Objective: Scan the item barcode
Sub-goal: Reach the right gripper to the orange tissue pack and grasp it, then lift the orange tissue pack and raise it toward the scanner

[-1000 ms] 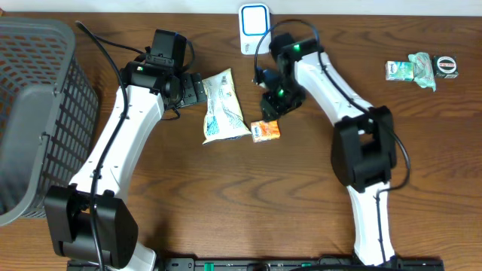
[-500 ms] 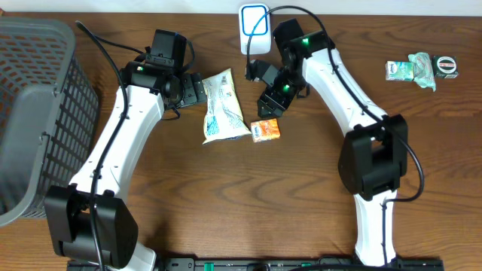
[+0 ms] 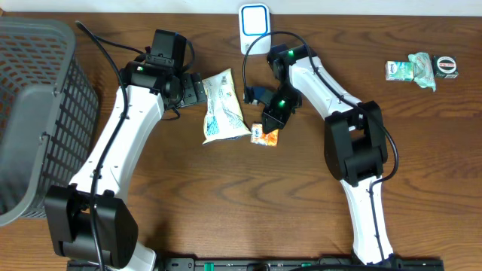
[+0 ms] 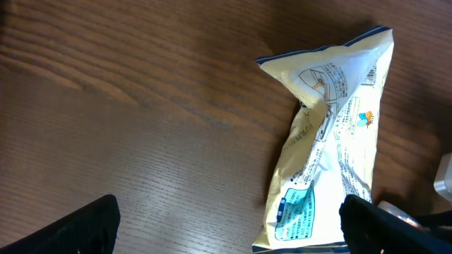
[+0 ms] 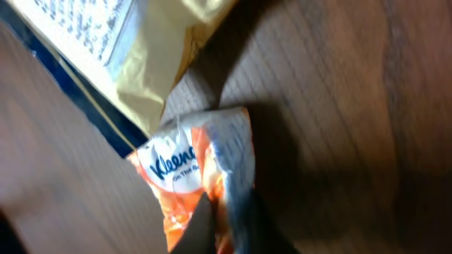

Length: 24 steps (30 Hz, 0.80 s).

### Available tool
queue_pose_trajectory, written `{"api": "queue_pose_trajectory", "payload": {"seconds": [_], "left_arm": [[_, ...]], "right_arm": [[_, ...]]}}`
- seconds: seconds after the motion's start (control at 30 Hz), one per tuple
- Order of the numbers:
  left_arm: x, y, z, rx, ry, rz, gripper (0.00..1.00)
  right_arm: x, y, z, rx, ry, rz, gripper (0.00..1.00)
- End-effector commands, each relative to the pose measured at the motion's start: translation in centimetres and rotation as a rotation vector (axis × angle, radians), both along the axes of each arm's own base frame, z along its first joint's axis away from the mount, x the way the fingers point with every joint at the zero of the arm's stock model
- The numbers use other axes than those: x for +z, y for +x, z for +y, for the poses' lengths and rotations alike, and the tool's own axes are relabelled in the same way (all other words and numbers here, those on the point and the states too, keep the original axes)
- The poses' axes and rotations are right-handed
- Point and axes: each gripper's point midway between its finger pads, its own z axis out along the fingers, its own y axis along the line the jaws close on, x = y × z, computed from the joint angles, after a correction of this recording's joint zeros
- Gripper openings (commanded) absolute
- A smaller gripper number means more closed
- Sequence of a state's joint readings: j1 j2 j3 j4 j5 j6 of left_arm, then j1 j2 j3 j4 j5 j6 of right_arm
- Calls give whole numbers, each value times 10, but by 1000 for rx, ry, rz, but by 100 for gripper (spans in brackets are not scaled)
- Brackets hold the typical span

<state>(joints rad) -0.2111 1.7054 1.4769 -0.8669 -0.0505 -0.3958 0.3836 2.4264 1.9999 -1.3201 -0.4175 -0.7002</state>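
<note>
Pinching the pack (image 5: 185,173) by an edge, the right gripper (image 5: 220,224) had its jaws clamped on the wrapper; the pack lay just beside the bag (image 3: 223,105), opposite the left gripper (image 3: 197,89), whose jaws stood wide apart; the scanner (image 3: 254,22) sat just beyond the bag, nearer the right arm

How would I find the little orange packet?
Find the big pale yellow bag in the middle of the brown table. At its lower right corner sits the orange tissue packet, pinched by the right gripper. It is the only orange thing, far smaller than the bag.
</note>
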Motion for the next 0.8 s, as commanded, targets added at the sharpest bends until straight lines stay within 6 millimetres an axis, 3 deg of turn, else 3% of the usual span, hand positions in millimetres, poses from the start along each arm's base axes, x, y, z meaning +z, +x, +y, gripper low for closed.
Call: {"api": "queue_pose_trajectory", "payload": {"seconds": [0.0,0.2,0.3,0.43,0.47,0.57,0.77], "left_arm": [[-1,-1,2,6,2,4,98],[-1,-1,2,6,2,4,98],[-1,-1,2,6,2,4,98],[-1,-1,2,6,2,4,98],[-1,-1,2,6,2,4,97],[-1,-1,2,6,2,4,98],[-1,-1,2,6,2,4,98]], "right_arm": [[2,2,1,-152,-32,52,1],[5,37,-10,-511,-71,76,1],[6,73,-31,-791,-60,82,1],[6,89,-52,-925,-56,98,1],[6,89,-58,-950,-65,111,8],[4,87,-60,-949,-75,118,43],[4,93,-57,-941,-62,85,56]]}}
